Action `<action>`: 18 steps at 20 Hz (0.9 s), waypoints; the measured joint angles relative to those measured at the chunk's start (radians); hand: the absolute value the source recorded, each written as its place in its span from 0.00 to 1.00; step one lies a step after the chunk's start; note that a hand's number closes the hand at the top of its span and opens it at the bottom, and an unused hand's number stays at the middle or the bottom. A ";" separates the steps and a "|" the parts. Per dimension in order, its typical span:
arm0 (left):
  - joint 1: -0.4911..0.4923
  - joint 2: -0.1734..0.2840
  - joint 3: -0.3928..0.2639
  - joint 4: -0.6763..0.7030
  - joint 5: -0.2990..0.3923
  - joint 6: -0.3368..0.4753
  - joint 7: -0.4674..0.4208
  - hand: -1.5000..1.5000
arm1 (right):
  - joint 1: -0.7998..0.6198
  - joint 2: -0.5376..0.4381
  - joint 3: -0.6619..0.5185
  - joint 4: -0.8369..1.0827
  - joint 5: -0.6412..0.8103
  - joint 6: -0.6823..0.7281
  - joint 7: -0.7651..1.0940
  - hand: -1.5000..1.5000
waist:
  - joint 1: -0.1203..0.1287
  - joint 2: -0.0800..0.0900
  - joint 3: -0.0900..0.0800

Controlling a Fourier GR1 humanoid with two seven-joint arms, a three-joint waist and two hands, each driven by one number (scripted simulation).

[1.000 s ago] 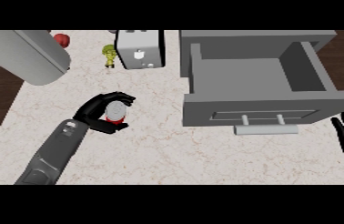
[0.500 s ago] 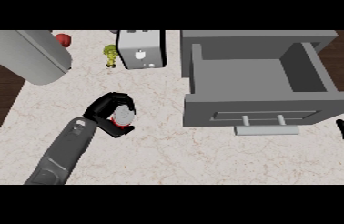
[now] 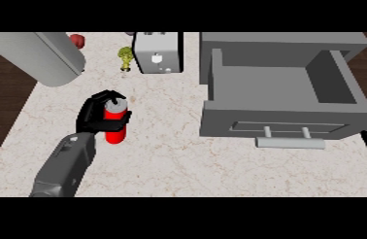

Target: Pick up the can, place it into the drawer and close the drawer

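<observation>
The red can (image 3: 114,125) with a grey top is held on the left half of the counter, tilted so its red side faces up. My left hand (image 3: 93,115) is shut on it, with fingers and thumb curled round its upper part. The grey drawer (image 3: 276,85) stands pulled open at the right, its inside bare, and its bar handle (image 3: 290,143) faces the counter's front. The can is well left of the drawer and apart from it. My right hand does not show.
A grey toaster-like box (image 3: 158,52) stands at the back centre, with a small green figure (image 3: 126,58) to its left. A large grey cylinder (image 3: 41,56) lies at the back left, a red thing (image 3: 76,39) behind it. The counter's left edge (image 3: 22,111) borders dark floor.
My left hand has shifted slightly left with the can. The can has turned in the grip, so more of its red body shows than before.
</observation>
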 measured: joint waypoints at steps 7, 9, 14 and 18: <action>0.062 -0.087 -0.042 -0.324 0.038 0.126 0.196 1.00 | 0.018 -0.002 -0.025 -0.019 -0.019 0.009 -0.002 0.00 | 0.000 -0.004 0.001; 0.088 -0.109 -0.072 -0.440 0.034 0.156 0.263 1.00 | 0.030 0.002 -0.029 -0.013 -0.024 0.018 -0.018 0.00 | -0.002 -0.003 0.000; 0.103 -0.160 -0.174 -0.699 0.020 0.245 0.449 1.00 | 0.010 0.002 -0.023 -0.020 -0.015 0.005 -0.005 0.00 | -0.008 0.000 0.000; 0.083 -0.175 -0.278 -0.859 0.029 0.330 0.611 1.00 | -0.010 -0.012 -0.043 -0.012 -0.031 0.008 0.007 0.00 | -0.017 0.003 -0.001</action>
